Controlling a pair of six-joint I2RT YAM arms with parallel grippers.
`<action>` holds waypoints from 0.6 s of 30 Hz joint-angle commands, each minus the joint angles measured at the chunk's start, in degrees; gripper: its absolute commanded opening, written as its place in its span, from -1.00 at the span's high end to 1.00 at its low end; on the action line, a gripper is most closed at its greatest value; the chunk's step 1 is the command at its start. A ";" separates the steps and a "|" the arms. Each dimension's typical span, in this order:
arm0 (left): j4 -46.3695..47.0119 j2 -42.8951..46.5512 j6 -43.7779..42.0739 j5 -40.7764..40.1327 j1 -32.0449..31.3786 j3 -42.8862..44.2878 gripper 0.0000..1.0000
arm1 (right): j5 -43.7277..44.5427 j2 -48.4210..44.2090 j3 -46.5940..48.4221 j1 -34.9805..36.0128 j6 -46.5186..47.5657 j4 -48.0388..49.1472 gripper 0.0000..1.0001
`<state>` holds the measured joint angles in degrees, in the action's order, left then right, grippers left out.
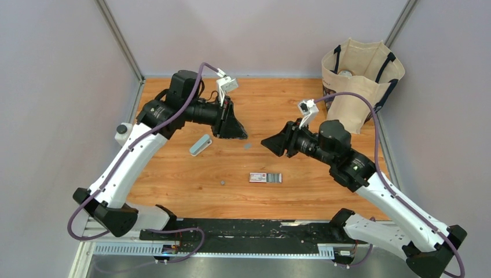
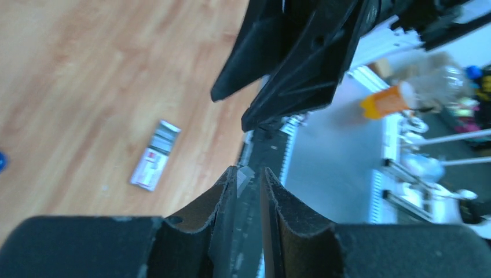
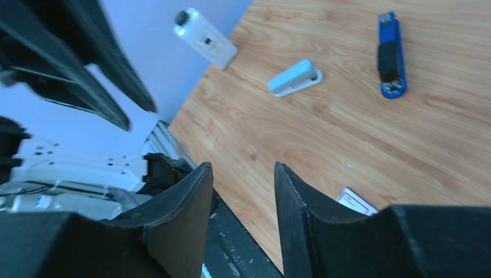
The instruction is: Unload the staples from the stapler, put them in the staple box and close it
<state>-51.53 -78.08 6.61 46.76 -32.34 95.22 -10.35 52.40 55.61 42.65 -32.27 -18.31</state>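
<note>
The blue stapler [image 3: 391, 55] lies flat on the wood table in the right wrist view. In the top view it is hidden under my left arm, and only a blue sliver [image 2: 2, 161] shows at the left wrist view's edge. Two tiny grey bits [image 1: 247, 146] [image 1: 222, 182], perhaps staples, lie on the table. My left gripper [image 1: 242, 134] [image 2: 250, 172] hovers above the table, its jaws a narrow slit apart. A small pale scrap sits at one fingertip [image 2: 234, 179]. My right gripper [image 1: 266, 143] [image 3: 243, 167] faces it, open and empty.
A pale grey-green oblong piece [image 1: 200, 145] [image 3: 295, 77] lies left of the grippers. A red-and-white box [image 1: 266, 177] [image 2: 155, 155] lies nearer the front. A canvas bag [image 1: 362, 75] stands at the back right. The black rail [image 1: 243, 229] runs along the near edge.
</note>
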 commanded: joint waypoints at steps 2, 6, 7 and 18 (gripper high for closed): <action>21.69 3.81 25.59 15.80 2.45 -11.44 0.39 | -10.29 -4.41 1.87 -0.11 -3.84 11.44 0.05; 34.45 5.84 34.86 16.87 3.16 -14.97 0.39 | -13.64 -5.55 1.51 -0.03 -6.75 15.23 0.04; 35.96 5.92 36.00 16.87 3.16 -15.41 0.39 | -12.86 -5.64 1.43 -0.03 -6.75 14.36 0.05; -0.57 2.41 -10.96 -6.30 -1.84 -12.77 0.44 | 9.69 -9.69 -0.86 -0.03 -2.53 -5.66 0.08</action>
<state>-37.85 -74.54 16.97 52.77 -30.35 81.58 -13.13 44.34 54.96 42.68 -36.40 -14.70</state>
